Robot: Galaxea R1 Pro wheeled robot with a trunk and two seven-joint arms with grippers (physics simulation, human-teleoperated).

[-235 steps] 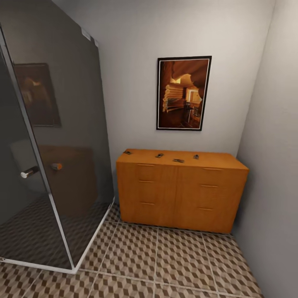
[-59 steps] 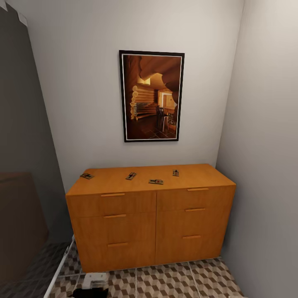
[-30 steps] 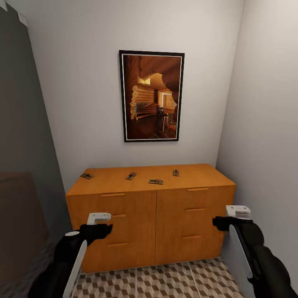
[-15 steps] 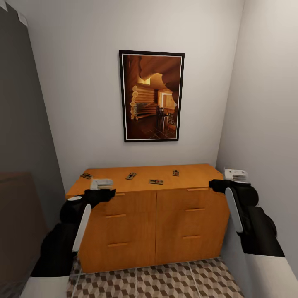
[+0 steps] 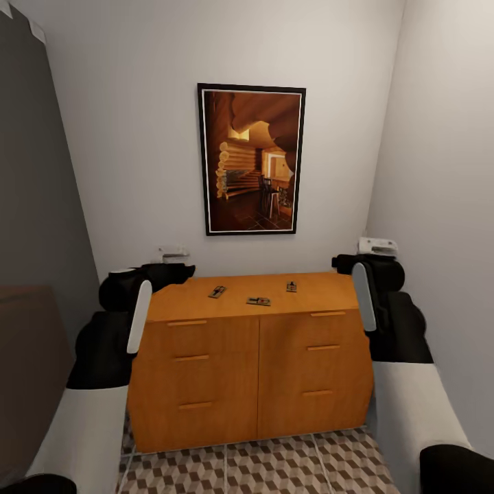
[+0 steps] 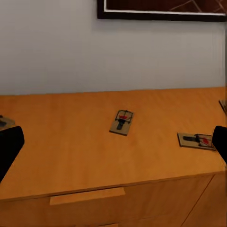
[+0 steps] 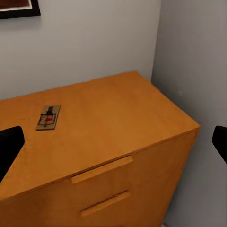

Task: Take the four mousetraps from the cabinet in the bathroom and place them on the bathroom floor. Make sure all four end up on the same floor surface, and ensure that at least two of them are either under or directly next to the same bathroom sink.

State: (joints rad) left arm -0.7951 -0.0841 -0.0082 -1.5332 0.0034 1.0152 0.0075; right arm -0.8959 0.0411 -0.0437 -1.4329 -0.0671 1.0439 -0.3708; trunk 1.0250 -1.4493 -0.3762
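The orange-brown cabinet (image 5: 254,363) stands against the wall straight ahead. Four mousetraps lie on its top: one (image 5: 217,291) near the left end, one left of centre, one (image 5: 259,301) at the middle, one (image 5: 291,286) further back. My left gripper (image 5: 180,269) hovers over the cabinet's left end and my right gripper (image 5: 342,263) over its right end, both open and holding nothing. The left wrist view shows two traps (image 6: 122,122) (image 6: 196,140) between its spread fingers (image 6: 9,147). In the right wrist view a single trap (image 7: 48,117) lies ahead of the wide-apart fingers (image 7: 220,142).
A framed picture (image 5: 251,159) hangs above the cabinet. A grey wall (image 5: 439,171) closes the right side and a dark glass shower panel (image 5: 34,206) the left. Cube-patterned floor tiles (image 5: 274,466) run in front of the cabinet.
Both arms have risen from drawer height to above the cabinet top. My left arm now covers the leftmost mousetrap. Before that, the view moved closer to the cabinet.
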